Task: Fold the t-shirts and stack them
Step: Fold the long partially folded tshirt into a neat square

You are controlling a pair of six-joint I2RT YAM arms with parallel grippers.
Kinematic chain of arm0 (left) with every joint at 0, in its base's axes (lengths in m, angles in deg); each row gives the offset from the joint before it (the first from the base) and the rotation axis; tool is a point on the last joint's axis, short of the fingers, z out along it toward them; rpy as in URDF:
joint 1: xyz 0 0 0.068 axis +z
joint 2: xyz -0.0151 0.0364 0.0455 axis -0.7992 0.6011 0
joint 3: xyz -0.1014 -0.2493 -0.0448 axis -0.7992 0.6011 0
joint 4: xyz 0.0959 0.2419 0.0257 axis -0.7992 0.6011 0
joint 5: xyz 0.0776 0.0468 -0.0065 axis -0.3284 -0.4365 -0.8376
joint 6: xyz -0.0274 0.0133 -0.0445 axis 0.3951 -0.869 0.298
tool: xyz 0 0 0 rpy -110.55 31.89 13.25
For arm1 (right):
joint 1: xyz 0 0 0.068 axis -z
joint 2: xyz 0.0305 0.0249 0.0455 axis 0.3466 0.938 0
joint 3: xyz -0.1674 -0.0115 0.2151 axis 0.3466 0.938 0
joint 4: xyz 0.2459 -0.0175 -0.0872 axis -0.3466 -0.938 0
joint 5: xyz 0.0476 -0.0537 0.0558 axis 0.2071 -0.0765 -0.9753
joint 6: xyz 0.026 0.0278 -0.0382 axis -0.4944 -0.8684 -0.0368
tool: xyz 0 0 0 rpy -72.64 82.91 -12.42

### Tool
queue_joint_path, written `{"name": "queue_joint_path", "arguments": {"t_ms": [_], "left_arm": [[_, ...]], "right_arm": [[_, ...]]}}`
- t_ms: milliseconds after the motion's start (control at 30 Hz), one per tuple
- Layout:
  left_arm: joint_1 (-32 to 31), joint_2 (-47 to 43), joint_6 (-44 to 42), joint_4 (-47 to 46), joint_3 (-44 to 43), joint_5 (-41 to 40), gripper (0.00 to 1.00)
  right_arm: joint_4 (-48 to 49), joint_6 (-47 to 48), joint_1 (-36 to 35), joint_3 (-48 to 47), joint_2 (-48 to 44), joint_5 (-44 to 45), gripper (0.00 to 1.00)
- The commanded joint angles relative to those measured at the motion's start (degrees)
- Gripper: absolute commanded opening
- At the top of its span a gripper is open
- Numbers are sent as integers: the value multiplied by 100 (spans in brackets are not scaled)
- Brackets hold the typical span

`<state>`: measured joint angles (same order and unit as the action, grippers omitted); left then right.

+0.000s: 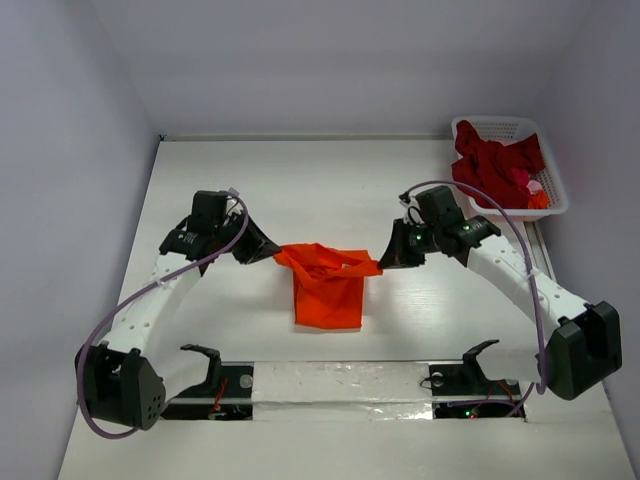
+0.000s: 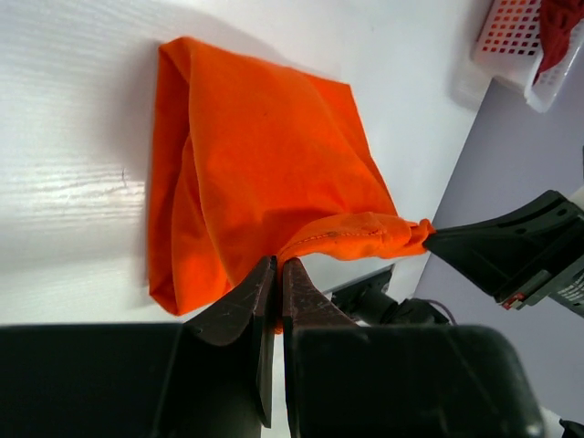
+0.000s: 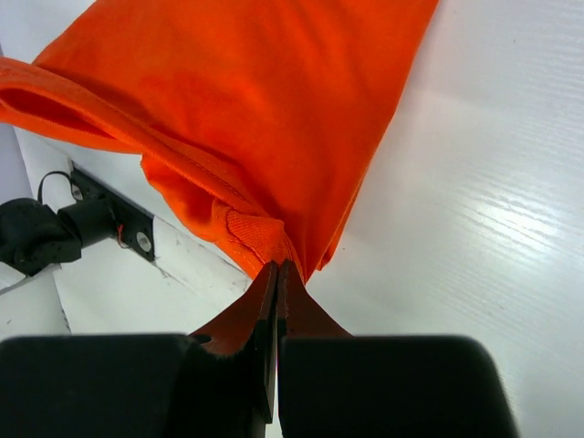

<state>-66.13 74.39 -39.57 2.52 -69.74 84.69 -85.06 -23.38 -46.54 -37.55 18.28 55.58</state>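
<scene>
A bright orange-red t-shirt (image 1: 327, 283) lies partly folded at the middle of the table, its far edge lifted off the surface. My left gripper (image 1: 274, 254) is shut on the shirt's far left corner, and in the left wrist view the left gripper (image 2: 276, 267) pinches the orange-red t-shirt (image 2: 255, 164). My right gripper (image 1: 382, 262) is shut on the far right corner; its wrist view shows the right gripper (image 3: 278, 266) pinching the t-shirt (image 3: 274, 100) by a ribbed hem. Dark crimson t-shirts (image 1: 492, 165) with a bit of pink fill the basket.
A white lattice basket (image 1: 556, 190) stands at the far right corner of the table, also seen as the basket (image 2: 511, 41) in the left wrist view. A taped strip and two black mounts (image 1: 340, 382) run along the near edge between the arm bases.
</scene>
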Motion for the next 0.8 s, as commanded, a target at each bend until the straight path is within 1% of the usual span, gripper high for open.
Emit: {"name": "queue_joint_path", "arguments": {"t_ms": [0,133,367,600,700,767], "left_arm": [[-28,-362,-6,60,186,47,0],[-28,-634,-14,200,485,-6,0],[-28,-1188,100,376,951,-85,0],[-28,-1452,126,517,1294,-120,0],[-81,-1487,100,596,1426,-156,4],[-81,-1496,82,666,1540,-156,8]], "right_arm": [[203,-78,-124,152,-279,47,0],[299,-148,-247,416,-472,126,0],[580,-420,-485,1180,-832,126,0],[642,-474,-705,1603,-1061,170,0],[616,-456,-766,1682,-1140,197,0],[581,-456,-828,1708,-1158,249,0]]}}
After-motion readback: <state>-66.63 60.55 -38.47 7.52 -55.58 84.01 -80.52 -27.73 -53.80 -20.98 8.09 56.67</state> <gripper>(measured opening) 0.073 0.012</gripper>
